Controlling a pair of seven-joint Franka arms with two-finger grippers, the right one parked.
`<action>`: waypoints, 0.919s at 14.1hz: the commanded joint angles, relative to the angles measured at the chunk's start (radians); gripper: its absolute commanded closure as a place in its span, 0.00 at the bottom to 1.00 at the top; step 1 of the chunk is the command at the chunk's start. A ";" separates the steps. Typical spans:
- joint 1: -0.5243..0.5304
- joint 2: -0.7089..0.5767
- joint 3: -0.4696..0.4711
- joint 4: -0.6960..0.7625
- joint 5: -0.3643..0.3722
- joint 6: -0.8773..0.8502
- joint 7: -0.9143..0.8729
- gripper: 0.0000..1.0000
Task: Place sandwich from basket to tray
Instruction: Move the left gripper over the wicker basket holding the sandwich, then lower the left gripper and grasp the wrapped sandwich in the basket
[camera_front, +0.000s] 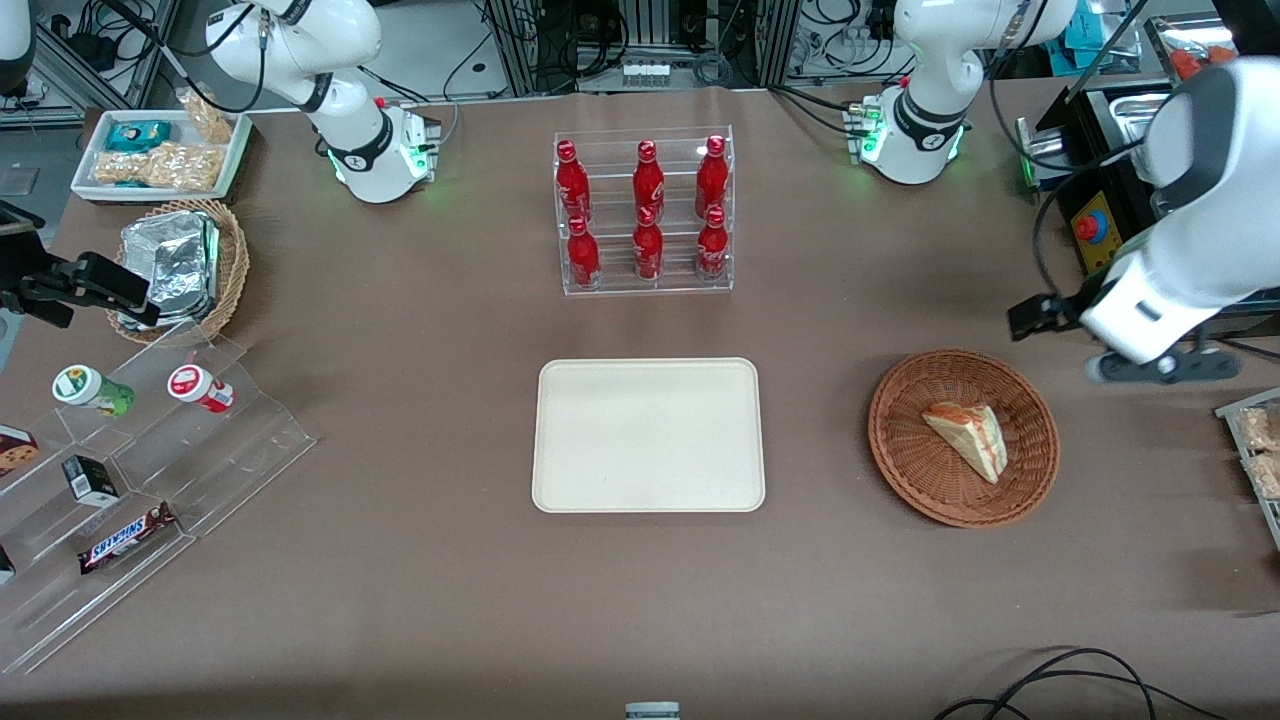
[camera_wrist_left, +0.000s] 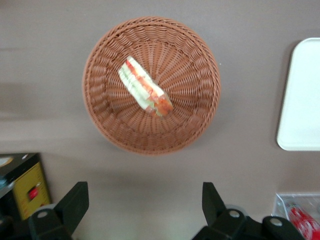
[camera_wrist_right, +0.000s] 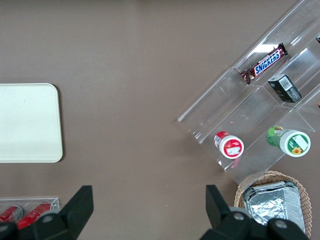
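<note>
One sandwich (camera_wrist_left: 145, 92) sits tilted in your basket (camera_wrist_left: 105, 125); your gripper (camera_wrist_left: 145, 210) hovers beside it, fingers wide and empty, so an off-center pinch could squash it or drag the basket.

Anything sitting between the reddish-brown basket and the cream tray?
No. In the front view only bare brown table separates the basket from the tray. The gripper hangs open beside the basket, above the table.
</note>
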 joint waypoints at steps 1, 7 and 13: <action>-0.003 -0.011 0.003 -0.170 -0.001 0.196 0.006 0.00; 0.006 0.071 0.006 -0.298 -0.006 0.479 -0.402 0.00; 0.003 0.218 0.006 -0.184 0.003 0.478 -0.882 0.00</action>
